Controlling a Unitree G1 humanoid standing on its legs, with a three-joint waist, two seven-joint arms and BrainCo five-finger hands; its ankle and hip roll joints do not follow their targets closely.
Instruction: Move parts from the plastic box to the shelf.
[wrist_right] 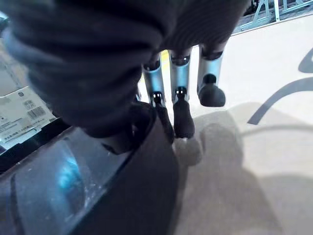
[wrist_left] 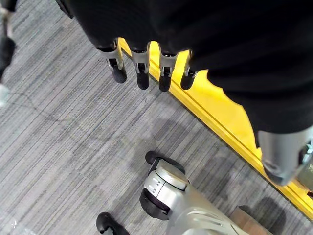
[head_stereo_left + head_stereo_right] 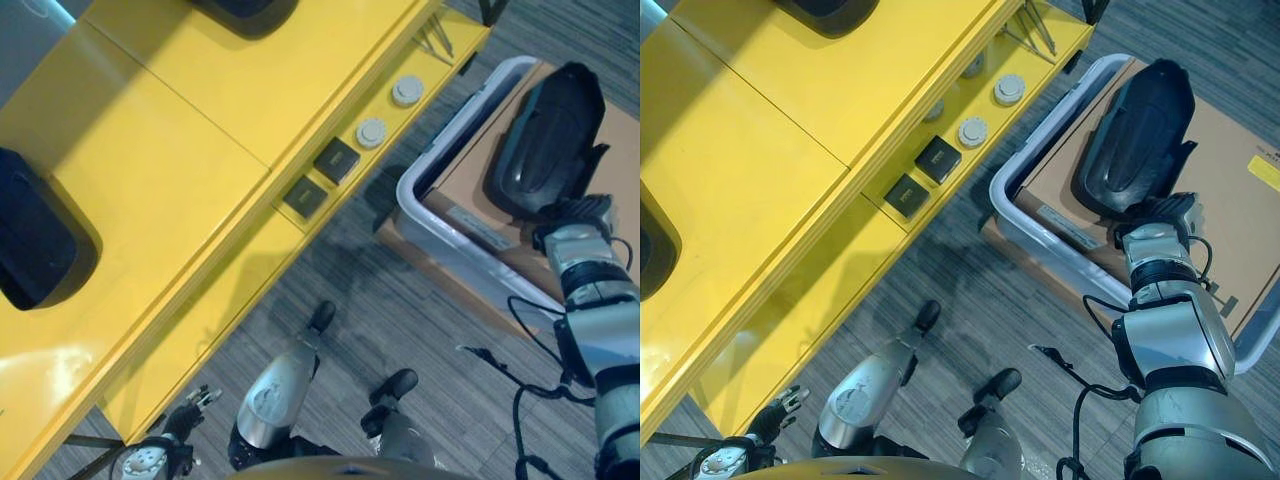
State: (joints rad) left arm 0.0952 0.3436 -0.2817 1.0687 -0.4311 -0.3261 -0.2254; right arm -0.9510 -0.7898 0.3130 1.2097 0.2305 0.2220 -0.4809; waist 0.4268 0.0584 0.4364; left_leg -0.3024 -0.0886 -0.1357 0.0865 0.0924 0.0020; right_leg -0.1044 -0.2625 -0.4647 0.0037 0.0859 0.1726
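Nearest, by the lower edge of the yellow shelf (image 3: 160, 190), the left hand (image 2: 142, 68) hangs over the grey carpet with its fingers straight and apart, nothing held. Further out, the right hand (image 3: 1165, 215) is seen reaching into the plastic box (image 3: 1015, 180), which is filled nearly to the rim by a brown cardboard (image 3: 1230, 160) box. A large black moulded part (image 3: 1135, 135) lies on the cardboard, and the right hand is placed at its near end. In the right wrist view the fingers (image 1: 181, 110) are seen extended down beside the part's dark edge, straight rather than curled; whether the thumb has closed on the part cannot be told. The step is judged to be the pick-up of this part. Next, a firm grasp on the rim would be needed, then a lift clear of the box wall and a carry across to the shelf, where a black part (image 3: 35, 235) already rests.
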